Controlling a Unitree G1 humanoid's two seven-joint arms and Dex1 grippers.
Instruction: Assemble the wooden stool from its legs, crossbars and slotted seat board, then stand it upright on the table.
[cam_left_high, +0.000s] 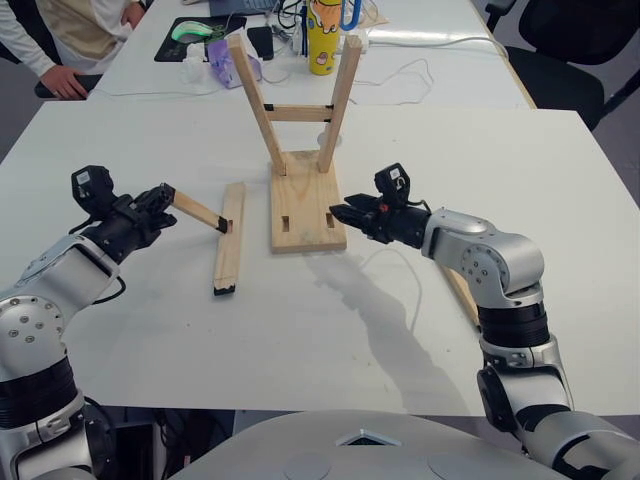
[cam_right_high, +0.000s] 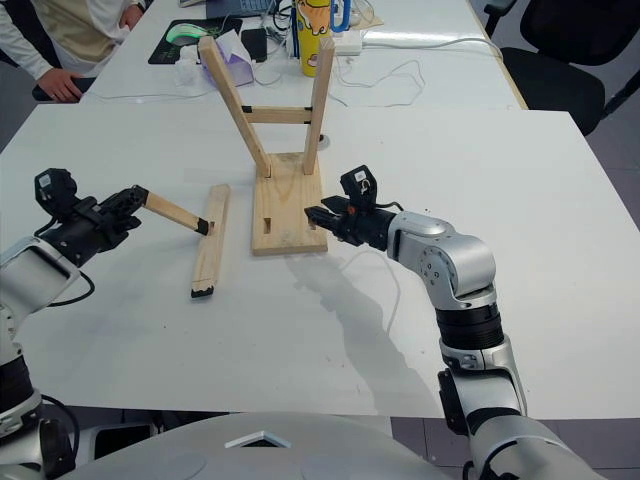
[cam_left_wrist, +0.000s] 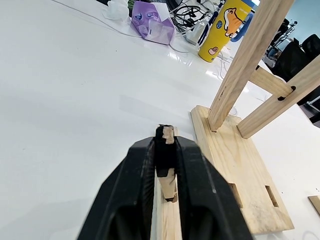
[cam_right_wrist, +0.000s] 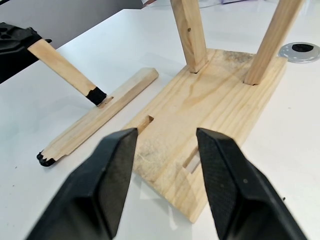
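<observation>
Pale wood crossbar (cam_left_high: 198, 211), clenched at its outer end by the left end effector (cam_left_high: 163, 196), slants toward the robot's right, its black tip meeting the loose leg (cam_left_high: 229, 245) lying lengthwise on the desk (cam_left_high: 150, 150) just left of the seat board (cam_left_high: 300, 200); right end effector (cam_left_high: 338, 210), released and empty, sits beside the board's right edge.

Seat board (cam_left_high: 306, 205) lies flat mid-desk (cam_left_high: 520, 180). 2 legs (cam_left_high: 262, 105) stand in its far end, w/ fitted crossbar (cam_left_high: 300, 113) between them. Loose leg (cam_left_high: 229, 245) lies just left of board, roughly parallel. Left hand (cam_left_high: 165, 198), further left, clamps loose crossbar (cam_left_high: 198, 211), whose far end touches loose leg. Right hand (cam_left_high: 338, 212) sits just right of board's near half, fingers apart. Behind: rear desk (cam_left_high: 440, 70) w/ mug (cam_left_high: 322, 40) on it.
</observation>
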